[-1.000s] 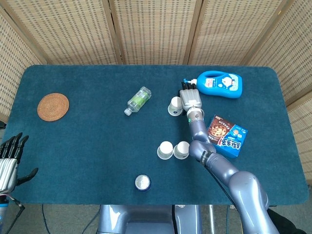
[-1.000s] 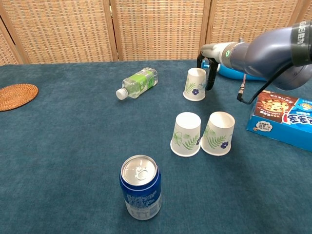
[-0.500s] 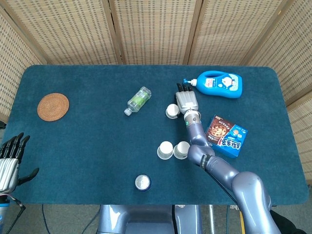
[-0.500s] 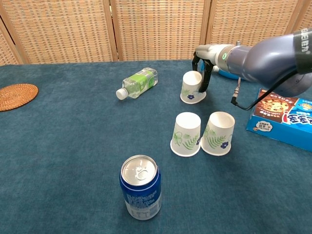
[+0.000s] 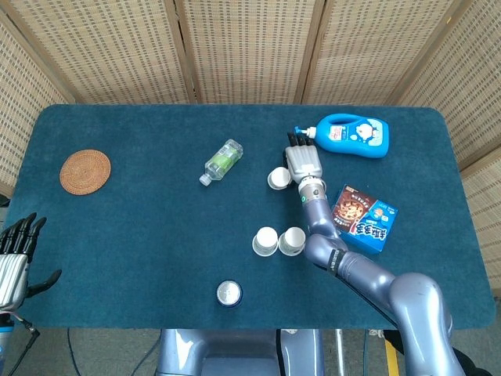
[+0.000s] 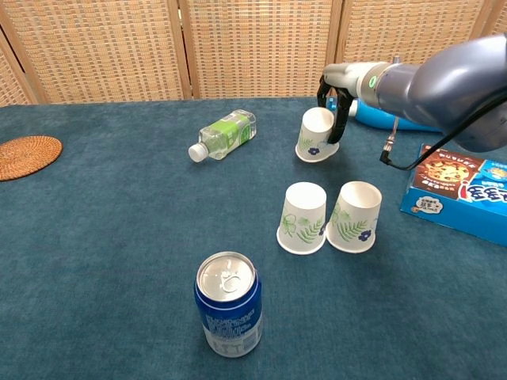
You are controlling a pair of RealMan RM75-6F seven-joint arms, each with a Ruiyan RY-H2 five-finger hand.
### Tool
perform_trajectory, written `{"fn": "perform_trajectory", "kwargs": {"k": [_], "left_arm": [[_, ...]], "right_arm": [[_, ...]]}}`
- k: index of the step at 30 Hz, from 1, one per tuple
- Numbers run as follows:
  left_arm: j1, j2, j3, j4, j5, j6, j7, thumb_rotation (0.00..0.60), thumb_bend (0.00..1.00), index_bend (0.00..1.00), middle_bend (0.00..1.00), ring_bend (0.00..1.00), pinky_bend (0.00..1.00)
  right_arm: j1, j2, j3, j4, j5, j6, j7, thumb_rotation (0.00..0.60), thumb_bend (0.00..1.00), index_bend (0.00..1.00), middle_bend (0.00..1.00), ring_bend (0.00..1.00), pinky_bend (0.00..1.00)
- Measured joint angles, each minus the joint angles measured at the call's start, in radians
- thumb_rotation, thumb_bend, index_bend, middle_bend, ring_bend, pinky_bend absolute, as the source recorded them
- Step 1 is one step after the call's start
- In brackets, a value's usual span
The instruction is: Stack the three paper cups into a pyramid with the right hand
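Two upside-down paper cups with leaf prints stand touching side by side, the left one (image 6: 303,218) (image 5: 265,240) and the right one (image 6: 355,216) (image 5: 292,240). Behind them my right hand (image 6: 339,103) (image 5: 302,163) grips the third paper cup (image 6: 317,134) (image 5: 278,178), which has a blue flower print. That cup is upside down, tilted and just off the cloth. My left hand (image 5: 16,254) hangs open at the table's near left edge, holding nothing.
A water bottle (image 6: 224,134) lies left of the held cup. A blue soda can (image 6: 229,314) stands in front of the cup pair. A snack box (image 6: 462,192) lies at the right, a blue detergent bottle (image 5: 352,135) behind the hand, a woven coaster (image 6: 26,155) far left.
The right hand has closed its fingers around the flower cup, tipped it and raised it slightly off the cloth. The two front cups and the left hand have stayed still.
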Motion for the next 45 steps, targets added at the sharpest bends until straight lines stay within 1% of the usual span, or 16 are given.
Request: {"fn": "perform_trajectory", "kwargs": {"k": [3,9,13,19,22,25,31,37,45], "left_arm": [[0.000,0.001,0.001,-0.002,0.004,0.002,0.000,0.600,0.24,0.00,0.00,0.00,0.06],[0.002,0.006,0.005,-0.010,0.017,0.009,-0.008,0.600,0.24,0.00,0.00,0.00,0.06],[0.004,0.010,0.012,-0.015,0.030,0.011,-0.012,0.600,0.24,0.00,0.00,0.00,0.06],[0.013,0.020,0.027,-0.027,0.070,0.036,-0.024,0.600,0.24,0.00,0.00,0.00,0.06],[0.016,0.029,0.033,-0.033,0.075,0.037,-0.033,0.600,0.24,0.00,0.00,0.00,0.06],[0.017,0.036,0.037,-0.037,0.081,0.036,-0.035,0.600,0.24,0.00,0.00,0.00,0.06],[0.021,0.043,0.045,-0.046,0.107,0.050,-0.043,0.600,0.24,0.00,0.00,0.00,0.06],[0.024,0.046,0.051,-0.051,0.124,0.056,-0.040,0.600,0.24,0.00,0.00,0.00,0.06],[0.032,0.046,0.060,-0.059,0.152,0.075,-0.032,0.600,0.24,0.00,0.00,0.00,0.06]], "right_arm": [[-0.007,0.043,0.004,-0.088,0.018,0.041,-0.024,0.600,0.11,0.62,0.10,0.00,0.15],[-0.023,0.137,0.007,-0.304,0.084,0.143,-0.095,0.600,0.11,0.62,0.10,0.00,0.16],[-0.029,0.203,0.003,-0.482,0.138,0.242,-0.161,0.600,0.11,0.62,0.10,0.00,0.16],[-0.039,0.292,0.006,-0.746,0.194,0.403,-0.227,0.600,0.11,0.62,0.10,0.00,0.16],[-0.046,0.331,0.005,-0.861,0.216,0.481,-0.251,0.600,0.11,0.62,0.10,0.00,0.16],[-0.054,0.362,0.001,-0.952,0.235,0.554,-0.271,0.600,0.11,0.62,0.10,0.00,0.16],[-0.074,0.405,-0.021,-1.075,0.269,0.642,-0.301,0.600,0.11,0.62,0.10,0.00,0.16],[-0.096,0.429,-0.040,-1.141,0.311,0.675,-0.309,0.600,0.11,0.62,0.10,0.00,0.15],[-0.113,0.440,-0.044,-1.202,0.333,0.693,-0.287,0.600,0.11,0.62,0.10,0.00,0.15]]}}
